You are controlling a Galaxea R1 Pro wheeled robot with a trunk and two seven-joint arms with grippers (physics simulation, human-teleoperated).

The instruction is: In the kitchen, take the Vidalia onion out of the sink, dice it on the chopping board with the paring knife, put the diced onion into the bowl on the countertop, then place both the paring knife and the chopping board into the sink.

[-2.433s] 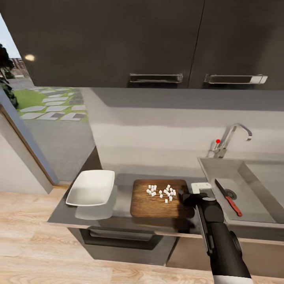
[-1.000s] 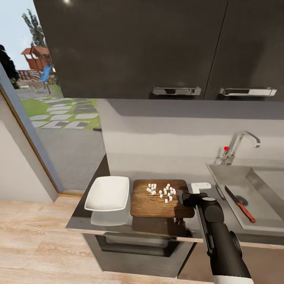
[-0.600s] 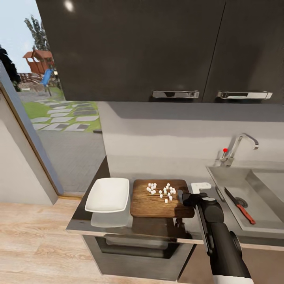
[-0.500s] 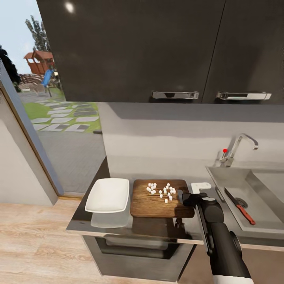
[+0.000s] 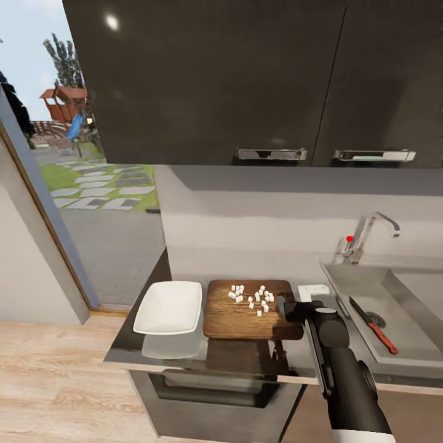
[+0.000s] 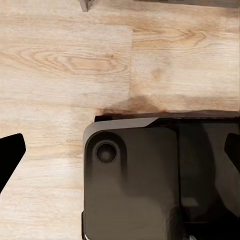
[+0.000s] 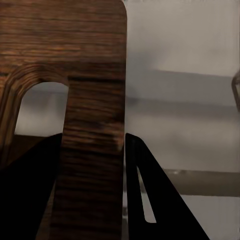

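Since earlier: your head camera has tilted up slightly; board, dice and arm kept their places.
Right gripper (image 5: 284, 307): you have it clamped on the chopping board (image 5: 246, 311) at its handle end (image 7: 92, 150).
Diced onion (image 5: 252, 297): lying on the board.
Bowl (image 5: 169, 307): just beside the board, on the countertop (image 5: 123, 344).
Paring knife (image 5: 373, 323): in the sink (image 5: 344, 289).
Left gripper (image 6: 120, 150): fingers spread apart over wooden floor (image 6: 60, 60).

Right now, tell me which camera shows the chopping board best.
The head view: the whole chopping board is held up above the countertop with the diced onion on it. The right wrist view gives a close-up of its handle end between the right claw fingers.
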